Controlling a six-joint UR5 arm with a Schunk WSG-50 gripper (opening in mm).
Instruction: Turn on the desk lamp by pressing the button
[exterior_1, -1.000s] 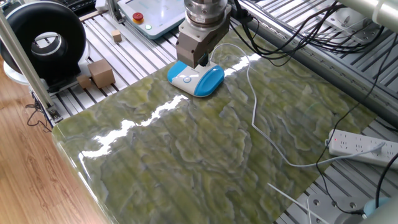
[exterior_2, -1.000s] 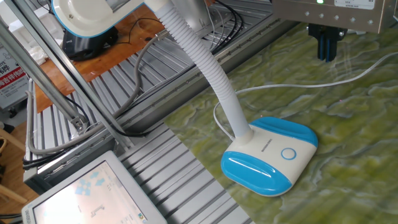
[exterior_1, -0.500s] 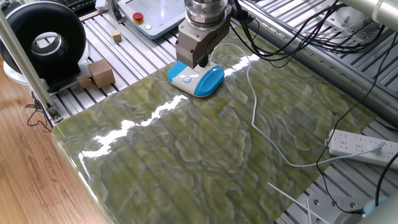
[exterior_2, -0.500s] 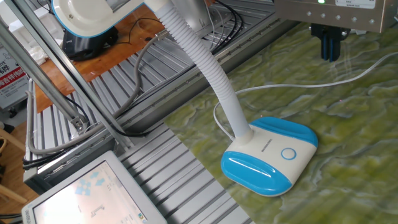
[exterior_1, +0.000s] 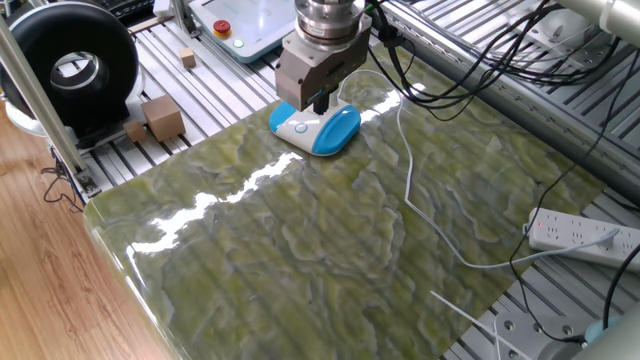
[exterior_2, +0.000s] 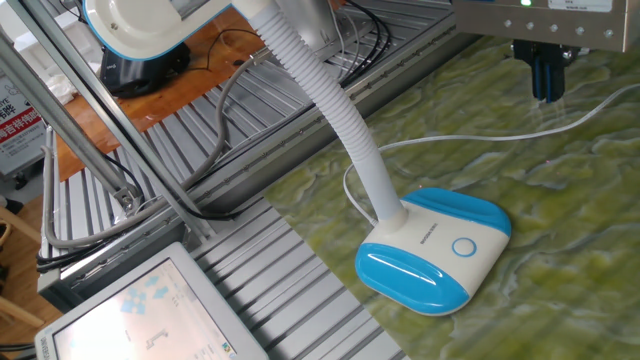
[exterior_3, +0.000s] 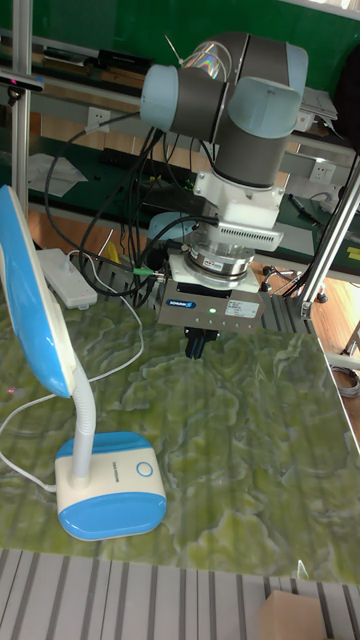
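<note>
Gripper (exterior_3: 197, 345) hangs above the green mat (exterior_3: 240, 440), fingers pointing down, holding nothing. Fingers (exterior_2: 545, 77) look like a dark pair close together; can't tell if open or shut. Gripper tips are clear of the mat and apart from the lamp (exterior_3: 108, 497).

Lamp base (exterior_2: 433, 251) sits on the mat near its edge next to the slotted metal table (exterior_2: 240, 260), blue with a white face. Button (exterior_2: 463, 247), a small ring-outlined circle, is on the white face of the base, unpressed and untouched. In one fixed view the gripper (exterior_1: 318, 100) overlaps the base's far side; the other fixed view shows it well apart from the button. White stem (exterior_2: 340, 120) rises from the base. Cord (exterior_1: 408, 170) trails across the mat toward a power strip (exterior_1: 585, 237) at the mat's far corner.
</note>
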